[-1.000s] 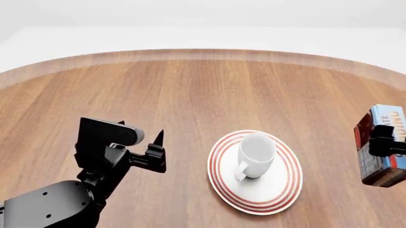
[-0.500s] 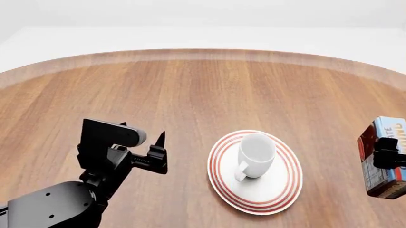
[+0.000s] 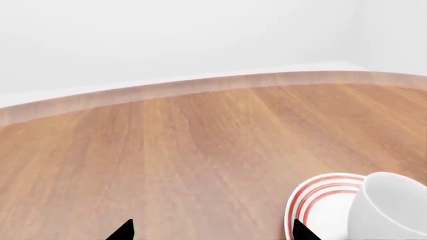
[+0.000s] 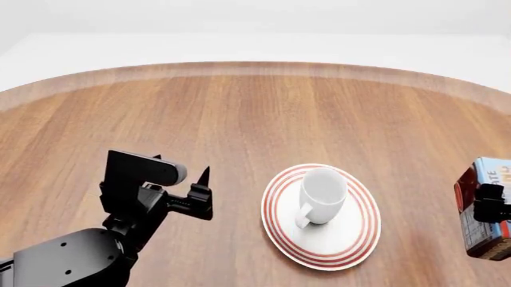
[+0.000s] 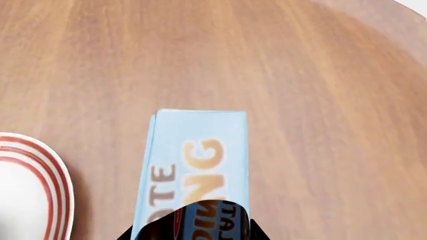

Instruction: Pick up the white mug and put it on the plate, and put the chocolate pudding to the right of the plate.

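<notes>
The white mug (image 4: 322, 194) stands upright on the plate (image 4: 339, 244), its handle toward me; the left wrist view also catches the mug (image 3: 390, 207) and the plate (image 3: 319, 197). At the right edge of the head view my right gripper (image 4: 489, 204) is shut on the chocolate pudding (image 4: 496, 173), holding the box on end well right of the plate. In the right wrist view the pudding's (image 5: 197, 160) light-blue face fills the space between the fingers of the gripper (image 5: 192, 235), with the plate's (image 5: 50, 185) rim beside it. My left gripper (image 4: 200, 191) stands open and empty left of the plate, as the wrist view of the gripper (image 3: 213, 232) confirms.
The round wooden table (image 4: 239, 113) has a raised pale edge band (image 4: 255, 69) running along its far side. White floor lies beyond it. My left arm's dark body (image 4: 72, 257) fills the near left corner.
My right gripper has carried the pudding box further right and nearer to me, partly out of the head view. The left gripper has drifted slightly nearer. Mug and plate have not moved.
</notes>
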`<state>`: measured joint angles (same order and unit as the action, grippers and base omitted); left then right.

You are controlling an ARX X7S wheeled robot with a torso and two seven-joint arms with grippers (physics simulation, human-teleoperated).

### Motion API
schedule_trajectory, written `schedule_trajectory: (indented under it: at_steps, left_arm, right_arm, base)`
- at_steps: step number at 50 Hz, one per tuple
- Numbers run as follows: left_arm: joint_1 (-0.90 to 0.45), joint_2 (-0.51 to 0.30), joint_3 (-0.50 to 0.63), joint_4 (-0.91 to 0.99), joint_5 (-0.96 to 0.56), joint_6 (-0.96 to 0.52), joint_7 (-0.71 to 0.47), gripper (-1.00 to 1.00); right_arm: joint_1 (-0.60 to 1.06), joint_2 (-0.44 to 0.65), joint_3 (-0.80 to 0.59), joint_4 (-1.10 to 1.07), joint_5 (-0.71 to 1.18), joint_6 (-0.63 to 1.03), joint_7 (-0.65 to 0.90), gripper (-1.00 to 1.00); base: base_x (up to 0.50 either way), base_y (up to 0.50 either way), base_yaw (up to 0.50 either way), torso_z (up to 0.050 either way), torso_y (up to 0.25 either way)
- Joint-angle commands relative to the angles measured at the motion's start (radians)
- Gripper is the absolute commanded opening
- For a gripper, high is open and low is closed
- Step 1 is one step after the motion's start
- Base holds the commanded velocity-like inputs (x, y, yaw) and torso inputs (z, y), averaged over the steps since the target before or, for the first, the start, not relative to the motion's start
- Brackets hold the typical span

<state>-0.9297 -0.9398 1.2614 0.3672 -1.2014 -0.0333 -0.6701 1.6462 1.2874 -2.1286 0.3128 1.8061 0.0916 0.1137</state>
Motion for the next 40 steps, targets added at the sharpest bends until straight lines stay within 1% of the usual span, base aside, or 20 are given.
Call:
schedule_trajectory:
  at_steps: [1, 14, 32, 33, 40]
  left_arm:
    - [0.009, 0.025, -0.024, -0.003, 0.012, 0.006, 0.024, 1.00]
    - [0.010, 0.034, -0.022, -0.007, 0.013, -0.002, 0.021, 1.00]
    - [0.018, 0.043, -0.020, -0.017, 0.019, -0.003, 0.024, 1.00]
    - [0.018, 0.043, -0.020, -0.017, 0.018, -0.004, 0.024, 1.00]
    - [0.015, 0.045, -0.022, -0.018, 0.014, -0.009, 0.024, 1.00]
  right_arm:
    - [-0.046, -0.056, 0.024, 0.018, -0.022, -0.034, -0.039, -1.00]
    - [-0.118, -0.070, 0.021, 0.060, 0.004, -0.082, -0.057, -1.00]
    - [-0.173, -0.092, 0.020, 0.102, 0.015, -0.114, -0.064, -1.00]
    - [-0.178, -0.094, 0.020, 0.105, 0.016, -0.116, -0.065, 1.00]
    - [-0.190, -0.096, 0.024, 0.111, 0.023, -0.123, -0.068, 1.00]
  base:
    - [0.00, 0.00, 0.00, 0.000, 0.000]
    - [0.00, 0.00, 0.00, 0.000, 0.000]
    - [0.00, 0.00, 0.00, 0.000, 0.000]
    - [0.00, 0.00, 0.00, 0.000, 0.000]
    - [0.00, 0.00, 0.00, 0.000, 0.000]
